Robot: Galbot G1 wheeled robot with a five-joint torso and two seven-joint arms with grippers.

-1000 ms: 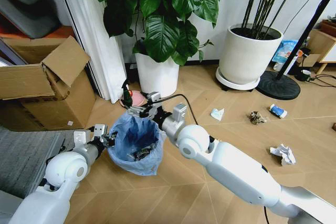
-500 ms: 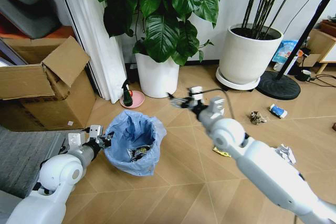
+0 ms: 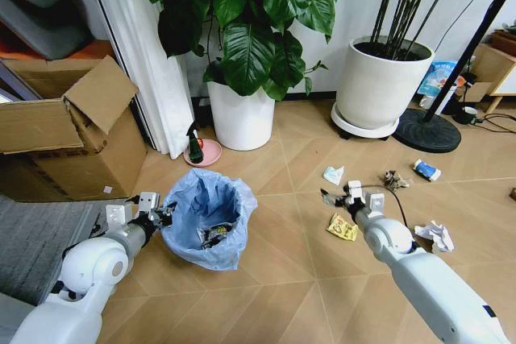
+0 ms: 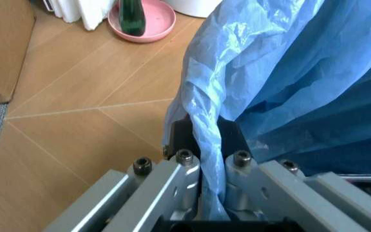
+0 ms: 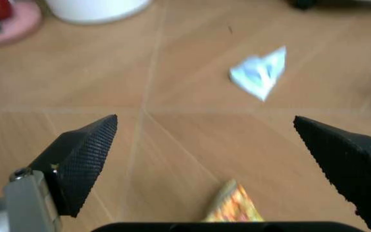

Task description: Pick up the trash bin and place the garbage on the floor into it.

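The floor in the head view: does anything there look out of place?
Yes. Litter lies scattered on the floor: a yellow wrapper beside the open right gripper and a white paper wad. The left gripper pinches the trash bin liner.

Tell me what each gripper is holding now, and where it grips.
The left gripper is shut on the trash bin, pinching its blue liner. The right gripper is open above the floor, holding nothing.

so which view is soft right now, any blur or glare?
Right wrist view: motion-blurred, white wad and yellow wrapper smeared, open right gripper fingers sharper. Left wrist view: crisp on the left gripper pinching the bag, mild sheen on the plastic. Head view: sharp, evenly lit.
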